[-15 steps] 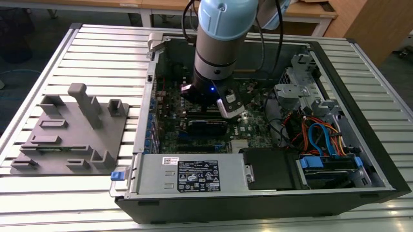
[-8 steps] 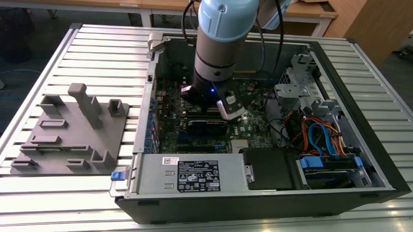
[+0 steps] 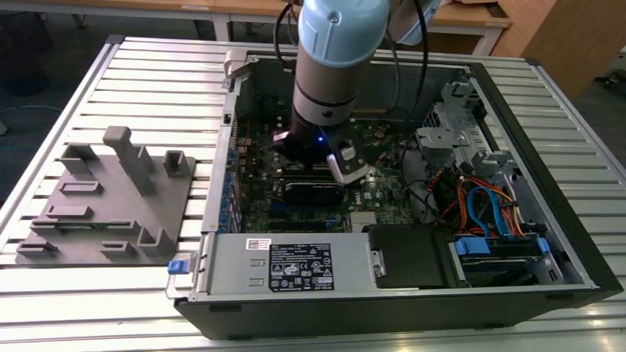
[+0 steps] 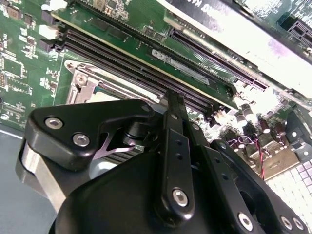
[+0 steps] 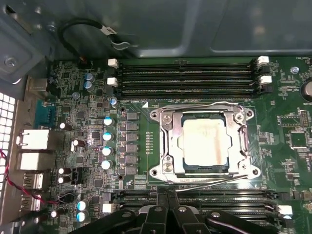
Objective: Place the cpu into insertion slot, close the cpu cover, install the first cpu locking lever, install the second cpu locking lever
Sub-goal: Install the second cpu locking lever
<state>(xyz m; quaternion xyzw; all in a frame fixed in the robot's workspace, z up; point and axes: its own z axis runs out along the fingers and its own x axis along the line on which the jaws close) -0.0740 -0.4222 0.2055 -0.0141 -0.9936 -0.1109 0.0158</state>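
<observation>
The cpu (image 5: 204, 141) lies flat in the insertion slot (image 5: 159, 171) on the green board, its pale metal top showing through the window of the cpu cover (image 5: 168, 141), which is down over it. One thin wire locking lever (image 5: 214, 103) runs along the socket's far side. A second locking lever (image 5: 209, 182) slants along the near side. My gripper (image 5: 166, 194) is shut with nothing between its fingers, its tip right by that near lever's end. In the second wrist view the gripper (image 4: 174, 97) points at the socket edge (image 4: 83, 83). In the exterior view the gripper (image 3: 311, 155) hangs inside the open case.
Long black memory slots (image 5: 185, 78) flank the socket on both sides. A row of capacitors (image 5: 107, 141) stands beside it. A grey labelled power-supply box (image 3: 293, 268) fills the case front. Blue and orange cables (image 3: 489, 205) lie on the exterior view's right, a grey fixture tray (image 3: 108, 205) on its left.
</observation>
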